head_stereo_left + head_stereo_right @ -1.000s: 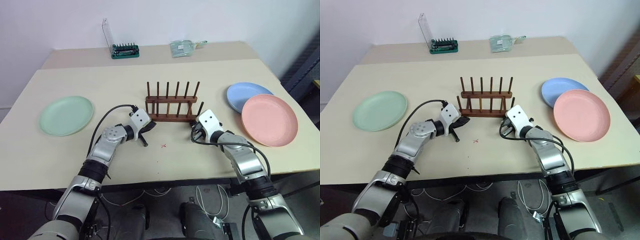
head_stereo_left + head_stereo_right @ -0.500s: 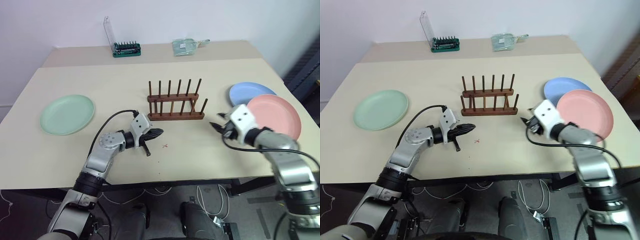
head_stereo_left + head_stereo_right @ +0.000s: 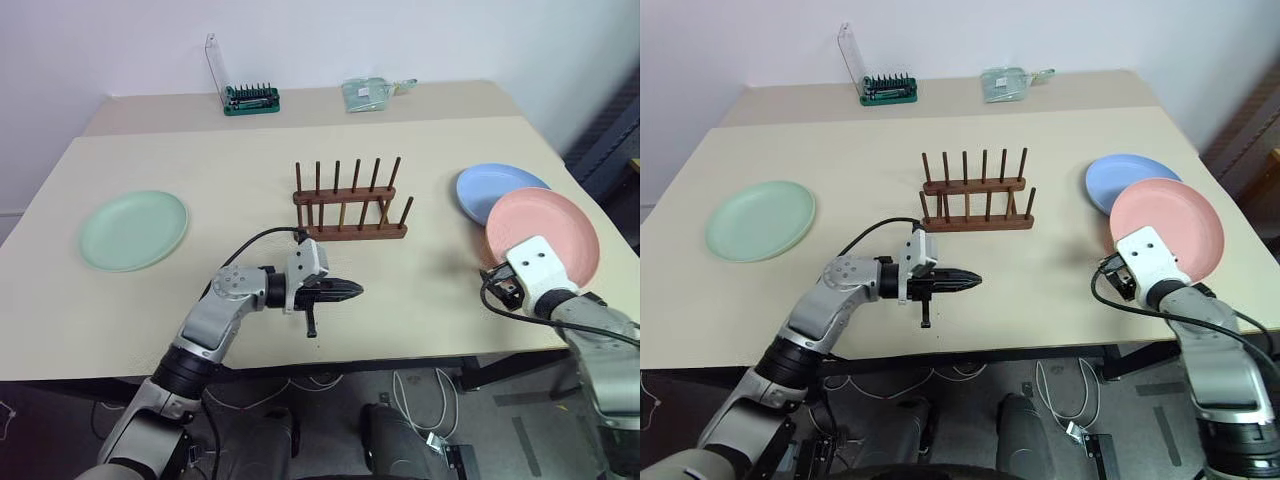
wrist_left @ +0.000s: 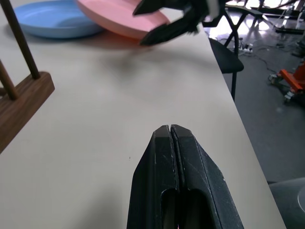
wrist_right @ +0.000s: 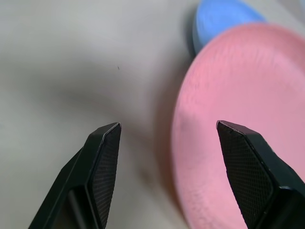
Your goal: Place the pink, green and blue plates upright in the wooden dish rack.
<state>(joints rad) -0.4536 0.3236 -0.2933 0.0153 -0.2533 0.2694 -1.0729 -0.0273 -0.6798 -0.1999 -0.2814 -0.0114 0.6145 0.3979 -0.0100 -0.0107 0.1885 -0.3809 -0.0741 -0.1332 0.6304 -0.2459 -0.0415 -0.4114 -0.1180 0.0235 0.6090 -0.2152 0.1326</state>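
The wooden dish rack (image 3: 350, 210) stands bare at mid-table. Far to the left lies the green plate (image 3: 133, 230). At the right, the pink plate (image 3: 545, 235) rests partly on the blue plate (image 3: 495, 190). My left gripper (image 3: 355, 291) is shut on nothing, pointing right, low over the table in front of the rack. My right gripper (image 5: 167, 126) is open at the pink plate's (image 5: 238, 119) near-left rim, with one finger over the plate and the other over the table. The left wrist view shows the right gripper (image 4: 162, 21) open beside the pink plate (image 4: 119, 16).
A green bit case (image 3: 250, 98) with a clear lid and a clear plastic bag (image 3: 368, 92) sit on the raised back part of the table. The table's right edge (image 3: 580, 170) runs close behind the two plates. Its front edge (image 3: 400, 350) is just below both arms.
My right gripper swung right from the rack's end to the pink plate's rim and opened. My left gripper drew back from the rack and turned to point right, staying shut.
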